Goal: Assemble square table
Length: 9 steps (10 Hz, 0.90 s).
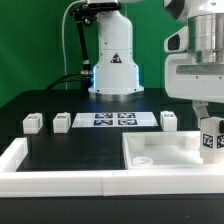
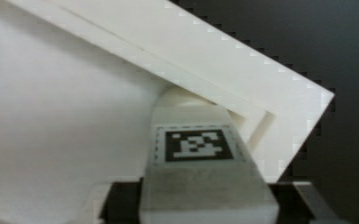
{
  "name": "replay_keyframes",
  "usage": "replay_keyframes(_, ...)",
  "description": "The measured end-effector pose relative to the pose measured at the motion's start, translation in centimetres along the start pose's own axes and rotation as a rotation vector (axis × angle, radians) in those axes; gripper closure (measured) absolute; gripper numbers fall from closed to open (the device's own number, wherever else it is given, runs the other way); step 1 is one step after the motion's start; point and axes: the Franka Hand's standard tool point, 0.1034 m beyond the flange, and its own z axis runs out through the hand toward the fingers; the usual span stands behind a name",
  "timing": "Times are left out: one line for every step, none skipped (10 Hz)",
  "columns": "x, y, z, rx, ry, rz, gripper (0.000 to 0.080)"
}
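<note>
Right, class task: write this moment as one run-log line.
fingers: shut on leg | leg: at tabletop corner, seating unclear | loose legs: three flanking marker board

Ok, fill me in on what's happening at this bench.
The arm's gripper is shut on one tagged white leg, holding it upright at a corner of the square tabletop, on the exterior view's right. Whether the leg is seated in a corner hole can't be told. Three more legs stand loose along the back, either side of the marker board. No leg visibly stands attached to the tabletop.
</note>
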Motion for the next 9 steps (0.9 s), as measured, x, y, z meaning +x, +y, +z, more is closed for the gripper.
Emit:
replay_keyframes(-0.04,-0.01,0.00,0.001,-0.002,0.030,0.0506)
replay_keyframes(-0.06,-0.02,-0.01,0.002,-0.006,0.095,0.0506)
replay_keyframes(-0.07,-0.03,-0.01,0.003,-0.006,0.111,0.0506)
replay_keyframes(-0.11,-0.04,0.00,0.003,-0.007,0.122,0.0449)
replay_keyframes(-0.14,-0.04,0.01,0.003,-0.007,0.108,0.0315)
replay_keyframes(-0.13,-0.03,0.01,0.003,-0.007,0.072,0.0315)
replay_keyframes(-0.02,-0.01,0.01,0.004,-0.007,0.026,0.0181)
replay_keyframes(0.05,-0.01,0.00,0.004,-0.006,-0.085,0.0159)
replay_keyframes(0.15,-0.04,-0.04,0.005,-0.005,-0.177,0.0152)
